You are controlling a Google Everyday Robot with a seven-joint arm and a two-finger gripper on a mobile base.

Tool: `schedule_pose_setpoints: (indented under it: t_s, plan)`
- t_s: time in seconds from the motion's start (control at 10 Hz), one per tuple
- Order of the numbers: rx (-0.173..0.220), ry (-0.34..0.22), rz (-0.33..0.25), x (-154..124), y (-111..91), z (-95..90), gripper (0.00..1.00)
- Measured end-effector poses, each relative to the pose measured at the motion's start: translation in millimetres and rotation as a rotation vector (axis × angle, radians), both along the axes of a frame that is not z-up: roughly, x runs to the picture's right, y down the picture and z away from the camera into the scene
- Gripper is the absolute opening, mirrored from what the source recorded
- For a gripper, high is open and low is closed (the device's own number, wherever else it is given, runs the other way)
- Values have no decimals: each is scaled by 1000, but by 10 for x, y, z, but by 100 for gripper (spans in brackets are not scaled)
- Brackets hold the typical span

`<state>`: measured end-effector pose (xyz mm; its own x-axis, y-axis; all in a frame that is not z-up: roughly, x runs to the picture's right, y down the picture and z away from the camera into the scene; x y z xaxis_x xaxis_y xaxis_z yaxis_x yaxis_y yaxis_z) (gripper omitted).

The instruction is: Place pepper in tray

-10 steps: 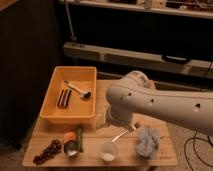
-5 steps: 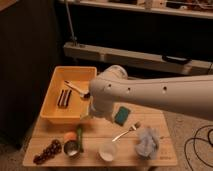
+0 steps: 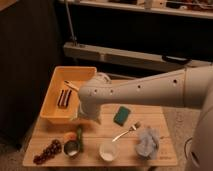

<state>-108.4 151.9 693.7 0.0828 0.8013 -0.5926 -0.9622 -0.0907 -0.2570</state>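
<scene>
pepper (image 3: 79, 134) outside tray (image 3: 48, 113), tool (image 3: 84, 117) beside tray

Dim room; long metal rack (image 3: 131, 54) behind wooden table (image 3: 156, 119); dark panel (image 3: 24, 65) left.

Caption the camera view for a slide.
Gripper hovers by the large yellow-orange plastic tray; the slender dark-green pepper lies on the wooden table.

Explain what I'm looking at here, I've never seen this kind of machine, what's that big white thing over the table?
That white thing is a robot arm, seen by a single camera looking down at a wooden table. Its end effector, the grasping part, hangs by the near right corner of the yellow tray; whether it holds anything isn't visible. The dark-green pepper lies on the table beside an orange item. Also there: a green sponge, fork, white cup, grapes.
</scene>
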Motion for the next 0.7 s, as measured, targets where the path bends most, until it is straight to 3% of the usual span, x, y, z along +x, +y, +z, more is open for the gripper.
schedule_pose_setpoints:
  t_s: [0.3, 0.7]
  plan:
    - [-13, -20, -50, -196, 120, 118, 80]
    - [-44, 5, -95, -384, 411, 386, 80]
